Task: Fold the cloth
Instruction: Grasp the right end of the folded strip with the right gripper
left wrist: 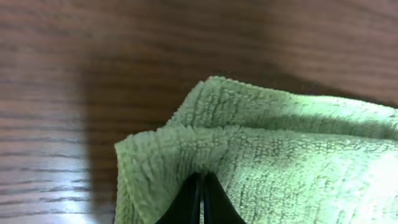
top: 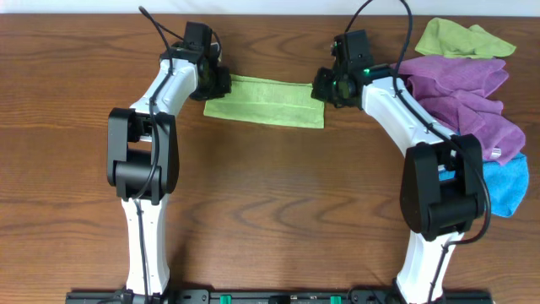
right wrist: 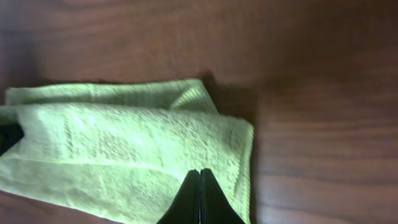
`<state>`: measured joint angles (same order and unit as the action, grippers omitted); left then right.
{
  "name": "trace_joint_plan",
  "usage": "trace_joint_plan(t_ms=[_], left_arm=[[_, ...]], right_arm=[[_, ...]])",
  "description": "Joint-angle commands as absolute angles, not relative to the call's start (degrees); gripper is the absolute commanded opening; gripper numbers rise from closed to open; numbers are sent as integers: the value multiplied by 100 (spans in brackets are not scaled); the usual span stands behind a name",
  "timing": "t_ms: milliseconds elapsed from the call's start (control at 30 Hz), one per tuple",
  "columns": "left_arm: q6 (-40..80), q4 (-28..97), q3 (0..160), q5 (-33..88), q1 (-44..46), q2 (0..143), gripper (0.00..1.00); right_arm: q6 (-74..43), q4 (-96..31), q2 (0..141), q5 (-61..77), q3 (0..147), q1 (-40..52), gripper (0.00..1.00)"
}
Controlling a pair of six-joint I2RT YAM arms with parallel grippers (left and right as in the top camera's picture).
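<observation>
A light green cloth (top: 266,103) lies on the wooden table as a folded strip between my two grippers. My left gripper (top: 221,83) is at the strip's left end. In the left wrist view its fingers (left wrist: 202,175) are shut, and the cloth (left wrist: 298,143) bunches up at their tips. My right gripper (top: 323,87) is at the strip's right end. In the right wrist view its fingers (right wrist: 200,171) are shut and empty above the cloth (right wrist: 112,149) near its right edge. A lower layer shows behind the top one.
A pile of purple cloths (top: 464,93) lies at the right, close behind my right arm. Another green cloth (top: 460,38) lies at the far right corner, and a blue cloth (top: 506,186) at the right edge.
</observation>
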<state>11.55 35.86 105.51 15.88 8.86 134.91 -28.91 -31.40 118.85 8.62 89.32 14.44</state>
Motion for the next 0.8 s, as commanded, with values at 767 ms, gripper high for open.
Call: trace_joint_plan(t_ms=[767], left_arm=[[1070,4071,10549,1485,904,13758,6]], right_arm=[[-2331,-3264,12790,4399,8976,84,86]])
